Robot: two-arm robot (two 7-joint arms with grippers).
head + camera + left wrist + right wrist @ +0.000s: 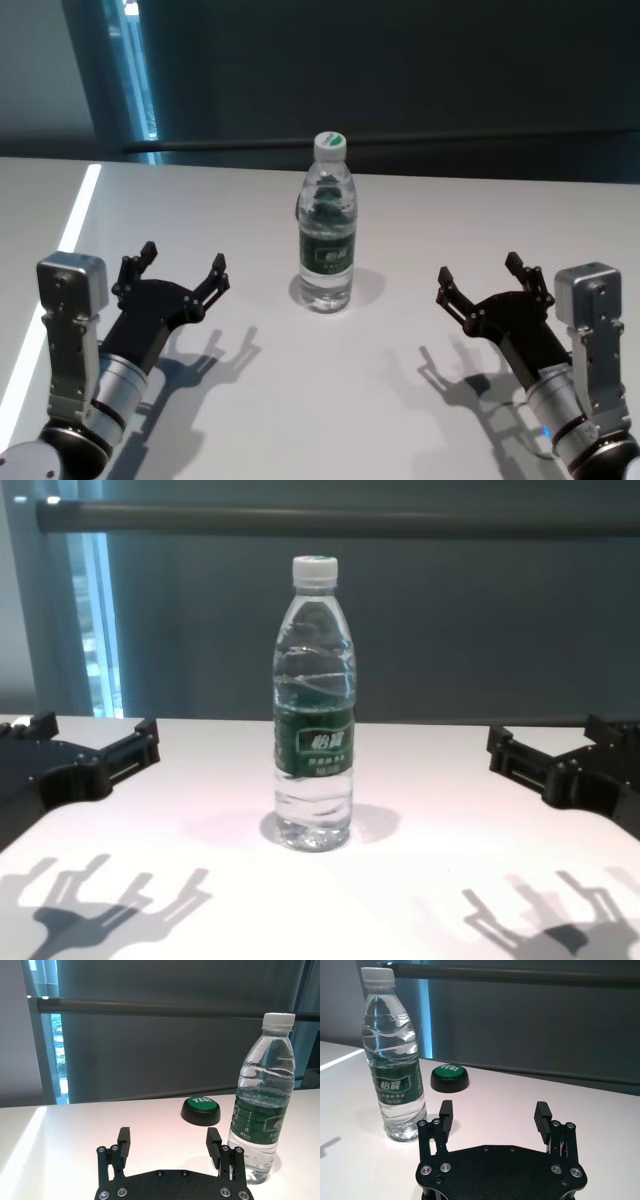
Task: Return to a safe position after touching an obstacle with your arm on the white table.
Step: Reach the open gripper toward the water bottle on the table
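Upright on the plain white table (400,400), a tall clear plastic water bottle (328,225) with white cap and dark green label stands centred. Left gripper (183,268) and right gripper (484,279) hover near, well apart from it, both spread wide and holding nothing.

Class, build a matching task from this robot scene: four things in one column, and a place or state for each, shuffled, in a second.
Things
1. water bottle
2. green button
3. left gripper
4. right gripper

Descriptions
A. open, on the robot's right
B. upright, mid-table
C. open, on the robot's left
D. low, behind the bottle

Pairs: 1-B, 2-D, 3-C, 4-A
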